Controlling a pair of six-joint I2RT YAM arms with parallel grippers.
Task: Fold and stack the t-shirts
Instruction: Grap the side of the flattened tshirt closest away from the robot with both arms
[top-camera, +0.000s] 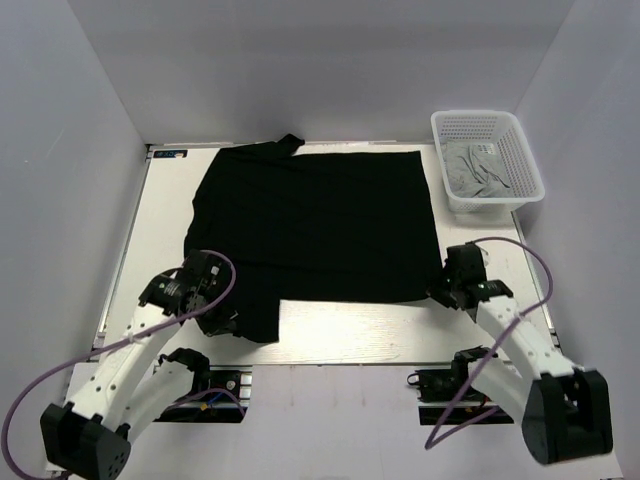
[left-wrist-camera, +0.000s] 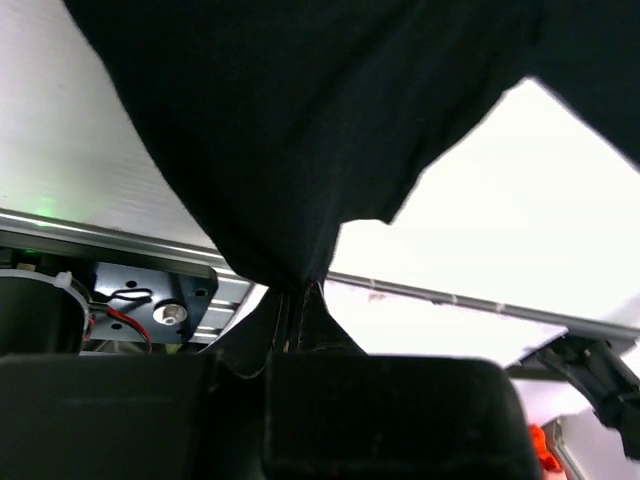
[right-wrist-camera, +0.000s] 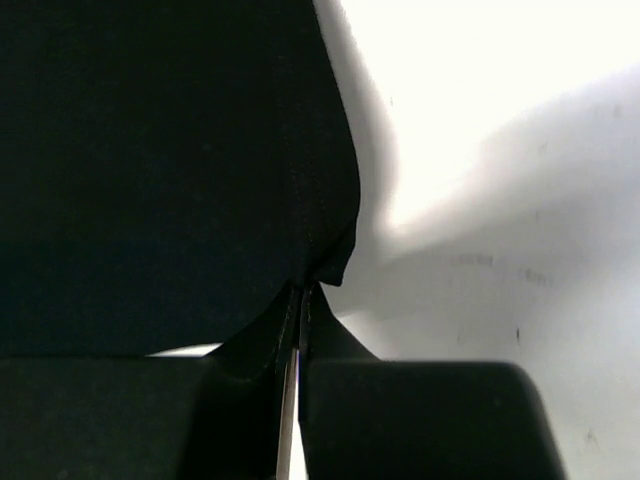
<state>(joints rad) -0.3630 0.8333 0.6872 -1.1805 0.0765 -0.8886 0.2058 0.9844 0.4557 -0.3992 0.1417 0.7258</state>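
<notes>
- The black t-shirt (top-camera: 310, 225) was seen spread flat over the middle of the white table (top-camera: 340, 338) in the top view, filling most of the centre of the frame.
- A small flap of its cloth was seen sticking out past the upper edge, just left of centre.
- Its lower left part was seen drawn out into a lobe reaching further toward the bottom of the frame than the rest of the lower hem.
- The left gripper (top-camera: 222, 322) was placed at that lower left lobe, with its jaws clenched on the black cloth.
- In the left wrist view, the left gripper (left-wrist-camera: 300, 300) was shown with a pinched fold rising from between its closed fingers, the cloth fanning out over the upper half of the frame.
- The metal rail (left-wrist-camera: 100, 235) at the table's edge was seen crossing that view behind the cloth.
- The right gripper (top-camera: 441, 292) was placed at the lower right corner of the black t-shirt, grasping it.
- In the right wrist view, the right gripper (right-wrist-camera: 300, 300) was shown with its jaws pressed together on the hemmed edge, the cloth covering the upper left of the frame.
- The grey t-shirt (top-camera: 478, 168) was seen crumpled inside the white mesh basket (top-camera: 527, 160) at the upper right, near the black t-shirt's upper right corner.
- 2 purple cables (top-camera: 228, 275) were seen looping from the arms.
</notes>
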